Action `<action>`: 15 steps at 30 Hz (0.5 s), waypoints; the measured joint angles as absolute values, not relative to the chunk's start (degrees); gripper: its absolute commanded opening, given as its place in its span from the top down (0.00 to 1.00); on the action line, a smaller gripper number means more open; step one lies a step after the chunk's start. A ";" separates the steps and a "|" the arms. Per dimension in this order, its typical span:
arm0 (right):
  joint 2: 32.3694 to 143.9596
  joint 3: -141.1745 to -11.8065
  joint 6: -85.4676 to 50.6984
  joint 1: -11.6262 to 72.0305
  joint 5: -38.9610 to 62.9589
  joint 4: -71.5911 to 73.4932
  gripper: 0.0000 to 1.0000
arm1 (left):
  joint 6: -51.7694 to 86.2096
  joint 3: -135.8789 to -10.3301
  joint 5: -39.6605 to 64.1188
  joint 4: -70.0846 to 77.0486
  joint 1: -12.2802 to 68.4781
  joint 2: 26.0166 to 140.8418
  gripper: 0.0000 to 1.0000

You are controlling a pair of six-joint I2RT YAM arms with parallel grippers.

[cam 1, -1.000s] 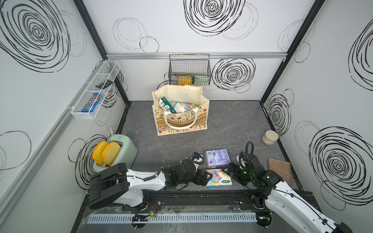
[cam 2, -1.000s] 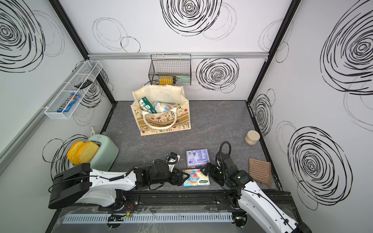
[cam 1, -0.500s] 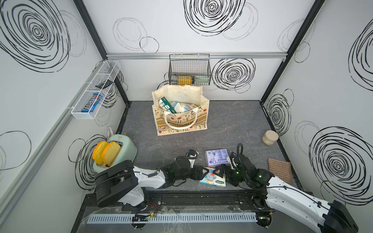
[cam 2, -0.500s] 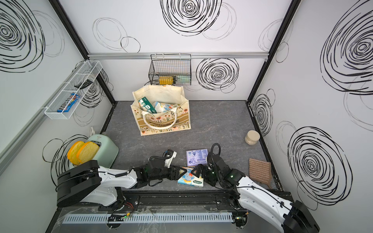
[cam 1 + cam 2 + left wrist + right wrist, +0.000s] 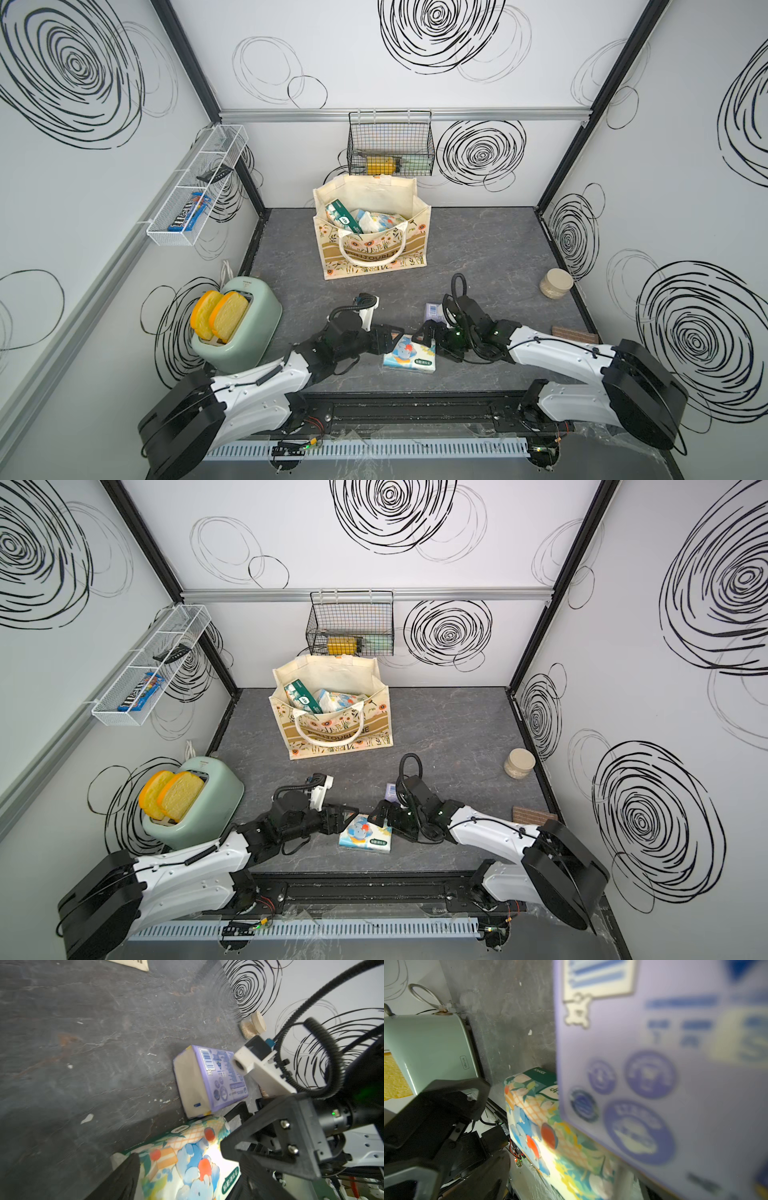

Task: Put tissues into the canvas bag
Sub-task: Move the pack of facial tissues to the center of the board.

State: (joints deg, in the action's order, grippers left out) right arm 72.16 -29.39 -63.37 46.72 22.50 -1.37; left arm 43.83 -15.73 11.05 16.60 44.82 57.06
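- Up front, the left gripper [image 5: 394, 343] is clamped on the elephant pack [image 5: 409, 355], which lies flat on the table [image 5: 478, 249].
- The right gripper [image 5: 430, 338] gapes wide at the pack's other end.
- Just behind, the purple pack [image 5: 433, 311] is half hidden by the right arm.
- At the far back, the canvas bag [image 5: 374, 249] stands upright with more packs [image 5: 365, 220] inside.

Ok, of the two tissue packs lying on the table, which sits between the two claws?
The cartoon-elephant pack, white and blue with a green label. The purple pack lies farther back, toward the canvas bag.
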 measured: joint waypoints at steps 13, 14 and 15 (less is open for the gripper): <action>58.78 -18.50 -58.65 41.30 27.09 2.09 0.03 | 43.48 -9.37 8.75 9.26 44.60 50.37 0.28; 57.58 -16.64 -58.50 40.42 28.40 3.14 0.03 | 43.48 -9.39 8.88 9.67 44.62 50.98 0.28; 56.51 -14.85 -58.37 39.59 29.69 4.23 0.03 | 43.48 -9.39 8.95 10.24 44.64 51.83 0.28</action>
